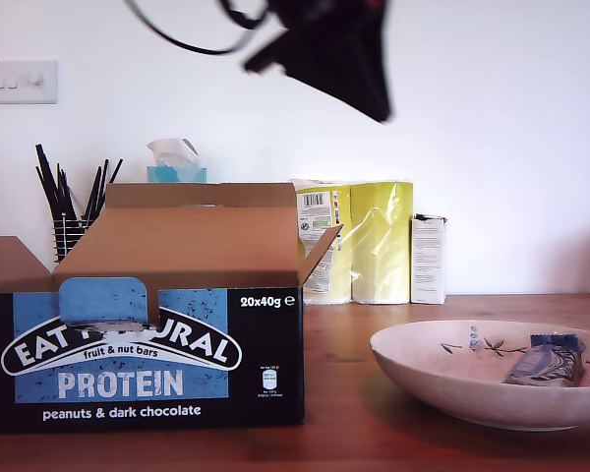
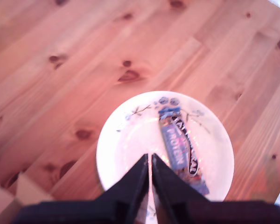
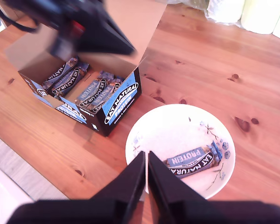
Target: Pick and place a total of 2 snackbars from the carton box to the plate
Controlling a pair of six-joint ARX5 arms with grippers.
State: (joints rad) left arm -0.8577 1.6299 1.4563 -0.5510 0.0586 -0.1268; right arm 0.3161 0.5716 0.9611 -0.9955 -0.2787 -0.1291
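In the exterior view the carton box stands open at left and the plate at right holds one snackbar; the first wrist view shows my first end effector clenched empty above that plate; the second wrist view shows my second end effector clenched empty near the plate's rim, more snackbars in the box, bare worktop beyond.

I count one large brown cardboard carton box with a black-and-blue printed front; one wide cream ceramic plate with a dark flower pattern; one blue-and-dark wrapped snackbar lying in that plate; at least four more wrapped bars showing inside the box, though part of its interior is hidden, so I cannot give a full count.
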